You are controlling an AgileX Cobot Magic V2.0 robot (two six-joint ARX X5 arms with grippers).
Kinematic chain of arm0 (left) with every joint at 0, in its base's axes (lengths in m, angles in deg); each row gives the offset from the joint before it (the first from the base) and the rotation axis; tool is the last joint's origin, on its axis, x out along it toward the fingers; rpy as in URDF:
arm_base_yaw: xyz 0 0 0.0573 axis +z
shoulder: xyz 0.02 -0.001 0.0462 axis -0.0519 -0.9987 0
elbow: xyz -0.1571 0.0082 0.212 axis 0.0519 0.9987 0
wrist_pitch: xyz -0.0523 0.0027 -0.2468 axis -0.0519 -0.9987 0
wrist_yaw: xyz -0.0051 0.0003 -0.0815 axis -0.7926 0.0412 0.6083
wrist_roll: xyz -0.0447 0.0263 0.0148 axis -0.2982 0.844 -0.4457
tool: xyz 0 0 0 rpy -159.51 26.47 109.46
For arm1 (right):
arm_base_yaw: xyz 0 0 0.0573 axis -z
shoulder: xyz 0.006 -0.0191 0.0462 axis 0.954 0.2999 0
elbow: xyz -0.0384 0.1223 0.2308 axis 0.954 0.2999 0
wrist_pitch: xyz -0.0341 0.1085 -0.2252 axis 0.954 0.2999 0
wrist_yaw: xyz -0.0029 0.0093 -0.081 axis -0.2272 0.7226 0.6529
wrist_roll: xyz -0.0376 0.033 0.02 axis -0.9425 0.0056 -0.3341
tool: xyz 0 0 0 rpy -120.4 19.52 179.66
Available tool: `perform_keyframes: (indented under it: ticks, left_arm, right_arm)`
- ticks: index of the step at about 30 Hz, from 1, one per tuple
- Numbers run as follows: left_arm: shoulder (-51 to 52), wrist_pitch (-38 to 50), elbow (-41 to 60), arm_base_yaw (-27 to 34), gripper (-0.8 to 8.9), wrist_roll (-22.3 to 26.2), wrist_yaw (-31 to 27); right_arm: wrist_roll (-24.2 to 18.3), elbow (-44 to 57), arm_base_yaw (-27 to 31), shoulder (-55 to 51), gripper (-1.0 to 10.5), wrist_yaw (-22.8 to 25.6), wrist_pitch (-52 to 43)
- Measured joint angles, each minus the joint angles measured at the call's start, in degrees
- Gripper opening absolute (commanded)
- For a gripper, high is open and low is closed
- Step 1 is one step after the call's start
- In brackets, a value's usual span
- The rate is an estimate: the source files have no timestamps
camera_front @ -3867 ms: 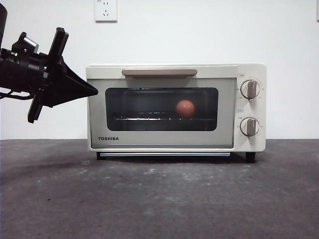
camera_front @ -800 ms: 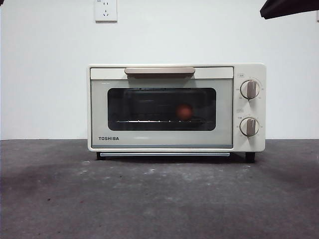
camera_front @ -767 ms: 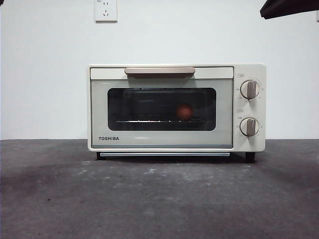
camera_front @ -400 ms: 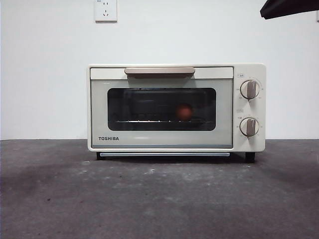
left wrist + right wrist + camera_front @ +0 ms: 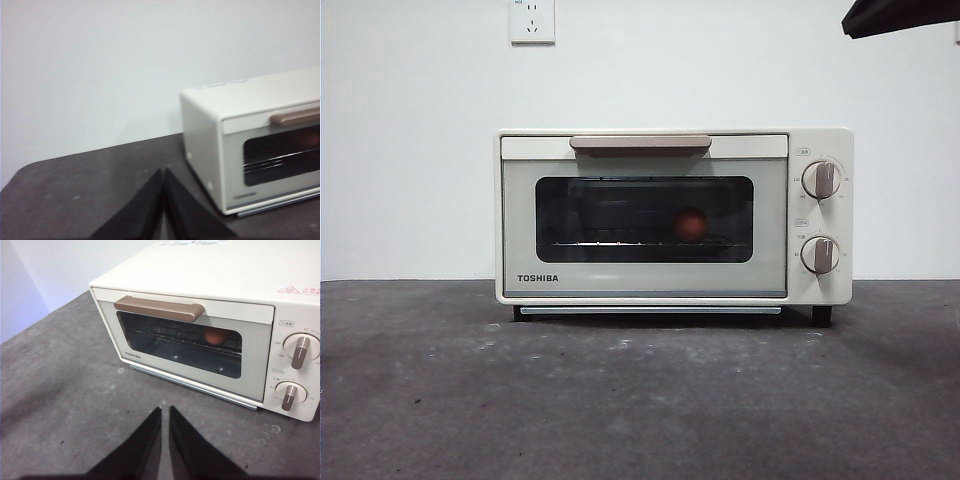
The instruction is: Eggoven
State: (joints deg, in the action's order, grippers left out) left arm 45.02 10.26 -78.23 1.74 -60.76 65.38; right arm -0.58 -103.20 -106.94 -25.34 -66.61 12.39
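Note:
The cream TOSHIBA toaster oven (image 5: 674, 215) stands on the dark table with its door shut. The reddish-brown egg (image 5: 689, 224) lies on the wire rack inside, seen through the dark glass; it also shows in the right wrist view (image 5: 214, 336). My left gripper (image 5: 164, 176) is shut and empty, well off to the oven's left side (image 5: 250, 145). My right gripper (image 5: 165, 412) is shut and empty, above the table in front of the oven (image 5: 210, 325). In the front view only a black tip (image 5: 900, 14) shows at the top right corner.
Two grey knobs (image 5: 820, 179) (image 5: 819, 254) sit on the oven's right panel. A brown handle (image 5: 640, 143) runs along the door's top. A white wall socket (image 5: 532, 20) is on the wall behind. The dark table (image 5: 640, 400) spreads in front.
3.7 s ago a black gripper stood at the oven's left side with the door slightly ajar; now it is out of the front view and the door is shut. Both grippers have moved since then.

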Motion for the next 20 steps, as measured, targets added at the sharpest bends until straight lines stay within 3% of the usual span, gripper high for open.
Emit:
perform_keyframes:
  ticks: [12,20]
  left_arm:
    - [8.15,-0.35,13.29,4.02,0.08,-1.92,-1.09]
    - [8.20,-7.67,14.14,4.00,0.08,-2.91,-1.11]
  right_arm:
    - [0.00,0.00,0.00,0.00,0.1,0.00,-0.02]
    - [0.00,0.00,0.00,0.00,0.1,0.00,0.00]
